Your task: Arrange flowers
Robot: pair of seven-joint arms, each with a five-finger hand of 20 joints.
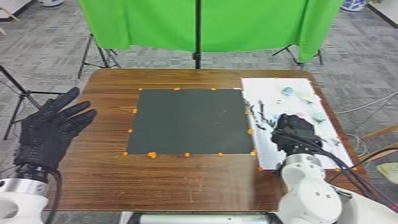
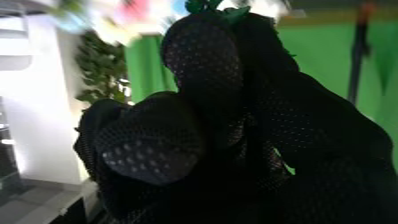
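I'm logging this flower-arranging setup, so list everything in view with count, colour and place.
flowers: several, pink, white and pale blue, beyond the right hand's fingers
leaves: a few, green, at those fingers' tips
table: one, brown, centre
mat: one, dark grey, mid-table
panel: one, white, table's right side
markers: many, orange, around mat and panel
cloth: one, green, behind table
leafy plant: one, green, background
carpet: one, grey, floor
left hand: one, black-gloved, over table's left edge
right hand: one, black-gloved, over panel
arms: two, white, from bottom edge
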